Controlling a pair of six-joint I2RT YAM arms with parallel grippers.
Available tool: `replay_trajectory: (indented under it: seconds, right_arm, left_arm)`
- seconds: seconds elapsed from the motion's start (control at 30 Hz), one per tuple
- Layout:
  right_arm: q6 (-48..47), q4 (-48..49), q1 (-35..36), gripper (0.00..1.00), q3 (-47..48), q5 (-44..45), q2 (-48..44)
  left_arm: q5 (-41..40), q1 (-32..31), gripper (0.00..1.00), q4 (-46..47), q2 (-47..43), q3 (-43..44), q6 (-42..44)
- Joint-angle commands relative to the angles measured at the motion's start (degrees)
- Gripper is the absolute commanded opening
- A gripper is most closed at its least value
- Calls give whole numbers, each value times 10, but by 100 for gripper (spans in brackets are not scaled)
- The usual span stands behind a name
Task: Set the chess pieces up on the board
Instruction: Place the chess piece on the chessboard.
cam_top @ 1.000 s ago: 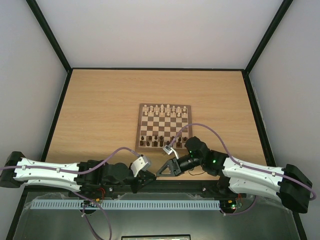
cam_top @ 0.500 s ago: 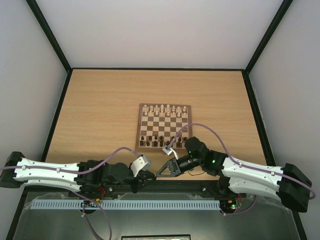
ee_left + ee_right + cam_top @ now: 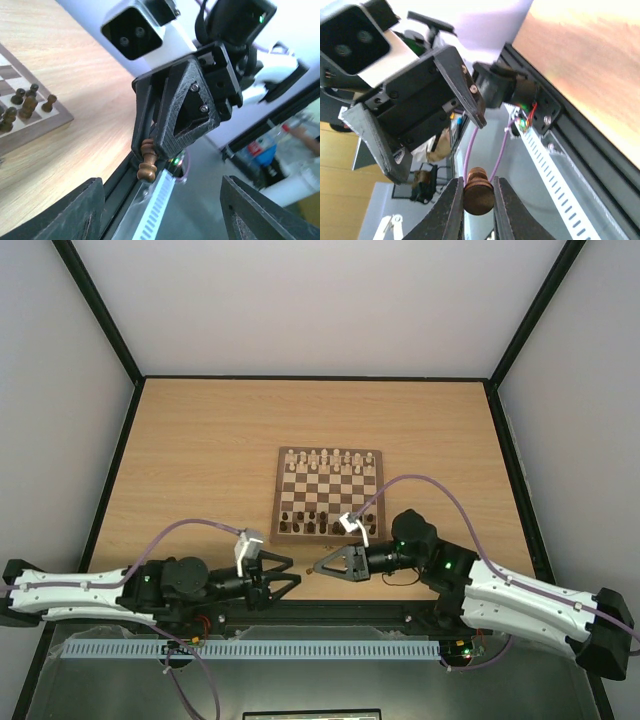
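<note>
A dark brown piece [image 3: 146, 166] is clenched between the fingertips of the right end effector [image 3: 148, 150] and sticks out beyond them. From the right wrist, its round end shows pinched between the two fingers [image 3: 454, 212]. The left end effector [image 3: 292, 571] faces it from just to the left, released, with its jaws spread wide and touching nothing. Both hang over the near edge of the surface [image 3: 200, 460], just near of the board [image 3: 328, 496] and off it.

The piece is reddish-brown turned wood with a rounded knob, a collar and a narrow waist. The other dark pieces [image 3: 320, 522] stand in the board's two near rows, and the pale pieces [image 3: 330, 456] stand along its far edge.

A second ago the left end effector was closed and pressed up against the right one. Since then it has let go and drawn back to the left. The right end effector, carrying the piece, has shifted slightly farther from the near edge.
</note>
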Motion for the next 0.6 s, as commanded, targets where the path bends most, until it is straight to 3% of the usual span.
replay_trajectory:
  seconds: [0.0,0.1,0.3,0.57]
  right_arm:
    - [-22,-6,4,5,31,75,-17]
    - [-21,21,4,5,38,85,-22]
    - [-16,59,3,5,44,79,-4]
    - [-5,114,4,4,44,59,48]
  left_arm:
    - [-9,24,65,153,-57,-61,-71]
    - [-4,44,63,220,-111,-105,-110]
    - [1,97,63,226,-202,-157,-167]
    - [85,179,57,301,-173,-199,-230]
